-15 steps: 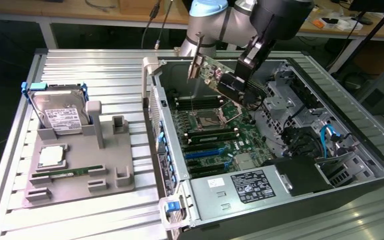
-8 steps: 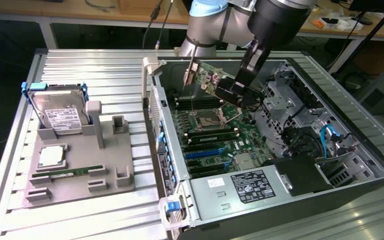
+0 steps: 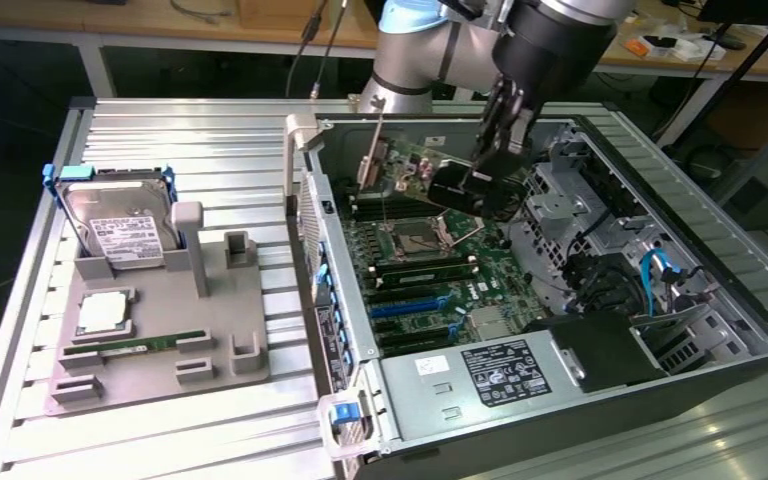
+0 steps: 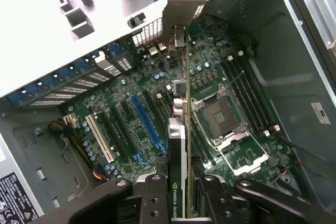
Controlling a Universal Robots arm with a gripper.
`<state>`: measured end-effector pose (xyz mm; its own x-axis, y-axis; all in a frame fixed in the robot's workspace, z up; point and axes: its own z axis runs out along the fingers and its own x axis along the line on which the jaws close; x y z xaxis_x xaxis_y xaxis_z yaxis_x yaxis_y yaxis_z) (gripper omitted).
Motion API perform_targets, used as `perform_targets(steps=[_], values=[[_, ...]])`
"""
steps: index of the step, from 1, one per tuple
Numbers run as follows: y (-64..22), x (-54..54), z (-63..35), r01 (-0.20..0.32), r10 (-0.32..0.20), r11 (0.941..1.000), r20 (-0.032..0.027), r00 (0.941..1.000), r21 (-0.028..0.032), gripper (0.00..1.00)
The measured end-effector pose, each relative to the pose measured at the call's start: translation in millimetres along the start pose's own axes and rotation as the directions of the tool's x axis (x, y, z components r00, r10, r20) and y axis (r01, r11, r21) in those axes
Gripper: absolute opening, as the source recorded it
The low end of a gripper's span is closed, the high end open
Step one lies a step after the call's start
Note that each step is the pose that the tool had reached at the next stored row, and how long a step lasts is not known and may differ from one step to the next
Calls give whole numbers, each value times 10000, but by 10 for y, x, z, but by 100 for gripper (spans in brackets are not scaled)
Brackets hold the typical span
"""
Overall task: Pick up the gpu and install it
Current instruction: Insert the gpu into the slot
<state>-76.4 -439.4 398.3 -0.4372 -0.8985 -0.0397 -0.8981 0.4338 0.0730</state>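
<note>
While hanging over the motherboard [image 3: 418, 268], gpu [image 3: 404, 165]: on edge, upper centre of exterior view
Jaws: clamped on the gpu

Silvery metal bracket [image 4: 179, 1] on gpu [image 4: 177, 140], ribbed metal table [image 3: 171, 130], matt grey plastic tray [image 3: 224, 312]

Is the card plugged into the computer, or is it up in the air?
Up in the air. The end effector grips the gpu above the motherboard, clear of the blue slot.
</note>
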Motion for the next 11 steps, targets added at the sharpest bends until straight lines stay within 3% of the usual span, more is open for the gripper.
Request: perform_targets(steps=[3,11], values=[[-2,1,23,619,-619,9981,-29,9981,-16,27],[-5,2,59,1865,-1865,9825,-69,9824,-30,27]])
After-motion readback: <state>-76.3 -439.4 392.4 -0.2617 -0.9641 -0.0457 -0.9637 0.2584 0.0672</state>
